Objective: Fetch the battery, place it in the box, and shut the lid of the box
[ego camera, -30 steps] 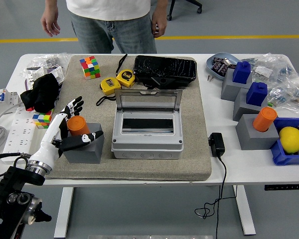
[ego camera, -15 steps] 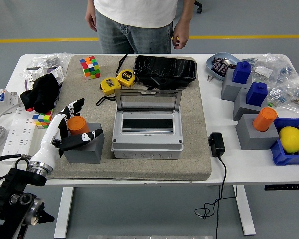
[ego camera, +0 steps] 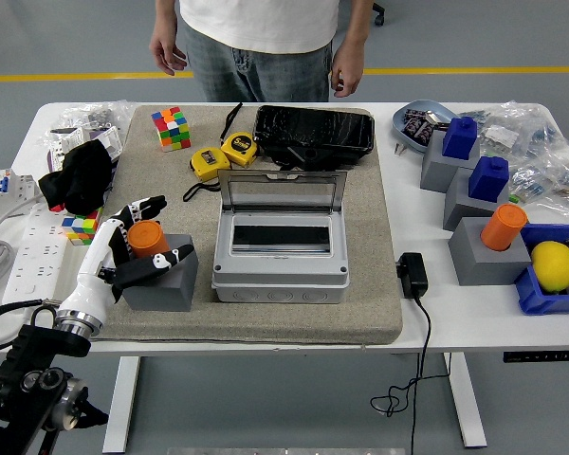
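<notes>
The battery is an orange cylinder (ego camera: 148, 238) standing upright in a grey holder block (ego camera: 161, 281) at the left of the grey mat. My left hand (ego camera: 164, 230) reaches in from the lower left. Its fingers are spread behind and to the left of the battery, and the thumb lies across the block's top in front of it. The hand is not closed on the battery. The grey box (ego camera: 280, 270) stands in the middle of the mat, its clear lid (ego camera: 281, 194) raised at the back. My right arm is out of view.
A person stands at the far edge with hands (ego camera: 170, 55) hanging. Two yellow tape measures (ego camera: 223, 154), a black case (ego camera: 314, 135) and a Rubik's cube (ego camera: 172, 128) lie behind the box. A second orange cylinder (ego camera: 504, 227), blue blocks (ego camera: 460, 136) and a lemon (ego camera: 553, 264) stand at the right.
My left hand's fingers have lowered and drawn closer around the orange battery. The person at the far side has shifted sideways and moved both hands.
</notes>
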Tool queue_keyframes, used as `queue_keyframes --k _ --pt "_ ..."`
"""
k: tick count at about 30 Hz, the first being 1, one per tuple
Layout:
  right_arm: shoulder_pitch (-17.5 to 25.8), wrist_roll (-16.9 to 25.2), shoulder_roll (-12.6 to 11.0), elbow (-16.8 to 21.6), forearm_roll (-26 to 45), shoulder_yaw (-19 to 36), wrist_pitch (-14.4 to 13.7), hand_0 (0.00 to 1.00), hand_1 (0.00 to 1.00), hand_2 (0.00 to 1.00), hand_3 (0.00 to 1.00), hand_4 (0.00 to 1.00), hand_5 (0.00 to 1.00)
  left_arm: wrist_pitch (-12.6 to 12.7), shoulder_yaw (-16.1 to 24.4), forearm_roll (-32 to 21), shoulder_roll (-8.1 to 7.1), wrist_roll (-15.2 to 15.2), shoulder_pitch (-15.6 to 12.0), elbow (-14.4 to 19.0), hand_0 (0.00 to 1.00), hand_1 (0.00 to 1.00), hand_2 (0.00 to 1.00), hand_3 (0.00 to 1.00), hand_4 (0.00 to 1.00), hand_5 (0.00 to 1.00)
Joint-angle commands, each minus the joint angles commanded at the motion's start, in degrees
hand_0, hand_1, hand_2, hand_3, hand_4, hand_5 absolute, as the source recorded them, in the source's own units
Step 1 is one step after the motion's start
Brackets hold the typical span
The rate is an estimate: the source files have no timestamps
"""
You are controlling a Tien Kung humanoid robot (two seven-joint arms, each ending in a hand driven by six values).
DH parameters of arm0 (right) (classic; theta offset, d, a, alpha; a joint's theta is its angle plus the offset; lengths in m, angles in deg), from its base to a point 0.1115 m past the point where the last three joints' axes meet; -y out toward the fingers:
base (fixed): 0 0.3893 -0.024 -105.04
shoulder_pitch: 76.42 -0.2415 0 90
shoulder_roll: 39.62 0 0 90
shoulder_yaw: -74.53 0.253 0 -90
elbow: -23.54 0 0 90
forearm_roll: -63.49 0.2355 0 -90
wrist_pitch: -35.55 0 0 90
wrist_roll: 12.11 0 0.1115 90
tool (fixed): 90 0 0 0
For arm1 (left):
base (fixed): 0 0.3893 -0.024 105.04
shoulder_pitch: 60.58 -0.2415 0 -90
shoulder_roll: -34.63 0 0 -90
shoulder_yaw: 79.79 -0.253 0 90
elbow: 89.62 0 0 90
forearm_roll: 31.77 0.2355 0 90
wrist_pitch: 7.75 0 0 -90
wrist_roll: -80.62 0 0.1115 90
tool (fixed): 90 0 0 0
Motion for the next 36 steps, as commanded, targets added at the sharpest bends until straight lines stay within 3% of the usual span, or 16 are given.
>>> queue_keyframes --k 1,2,7,8,19,20,25,26,31,32,36 --pt "0.0 0.0 0.0 0.0 0.0 0.0 0.0 0.946 0.832 0.798 0.804 0.998 0.998 0.0 0.0 -0.4 0.01 0.0 0.0 -0.1 0.744 0.834 0.753 0.710 0.998 0.002" --pt "0.0 0.0 0.0 0.0 0.0 0.0 0.0 0.945 0.832 0.798 0.804 0.998 0.998 0.0 0.0 -0.6 0.02 -0.1 0.1 -0.2 0.638 0.745 0.663 0.640 0.998 0.002" --pt "0.0 0.0 -0.1 0.0 0.0 -0.1 0.0 0.945 0.832 0.798 0.804 0.998 0.998 -0.1 -0.3 -1.4 0.01 -0.1 0.1 -0.5 0.638 0.745 0.663 0.640 0.998 0.002" --pt "0.0 0.0 -0.1 0.0 0.0 -0.1 -0.1 0.944 0.832 0.798 0.804 0.998 0.998 -0.1 -0.4 -1.6 0.01 -0.1 0.0 -0.5 0.523 0.655 0.536 0.512 0.998 0.002" --pt "0.1 0.0 -0.1 0.0 0.1 -0.3 -0.1 0.942 0.832 0.798 0.804 0.998 0.998 0.5 -1.7 -2.0 -0.03 -0.3 -0.1 -0.7 0.511 0.605 0.472 0.469 0.998 0.002" --pt "0.1 0.0 0.0 0.0 0.1 -0.3 -0.1 0.942 0.832 0.799 0.804 0.998 0.998 0.6 -1.8 -2.1 -0.03 -0.3 -0.1 -0.7 0.419 0.513 0.387 0.401 0.998 0.002" --pt "0.0 0.0 -0.1 0.0 0.0 -0.3 -0.2 0.942 0.832 0.799 0.804 0.998 0.998 1.3 -2.3 -2.5 -0.10 -0.5 0.1 -0.7 0.419 0.513 0.387 0.401 0.998 0.002" --pt "0.0 0.0 -0.1 0.0 0.0 -0.3 -0.2 0.940 0.833 0.798 0.804 0.998 0.998 1.5 -2.4 -2.6 -0.11 -0.6 0.1 -0.7 0.299 0.403 0.326 0.331 0.998 0.002" --pt "0.0 0.0 -0.1 0.0 0.0 -0.2 -0.2 0.940 0.833 0.798 0.804 0.998 0.998 3.1 -2.9 -3.1 -0.14 -0.9 0.2 -0.8 0.299 0.403 0.326 0.331 0.998 0.002" --pt "0.0 -0.1 -0.1 0.0 0.0 -0.2 -0.2 0.941 0.833 0.799 0.804 0.998 0.998 3.4 -3.0 -3.2 -0.13 -1.0 0.2 -0.8 0.199 0.258 0.268 0.265 0.998 0.002" --pt "0.0 -0.1 0.0 0.0 -0.1 -0.1 -0.2 0.941 0.833 0.799 0.804 0.998 0.998 5.0 -3.3 -3.5 -0.13 -1.3 0.3 -0.8 0.199 0.258 0.268 0.265 0.998 0.002"
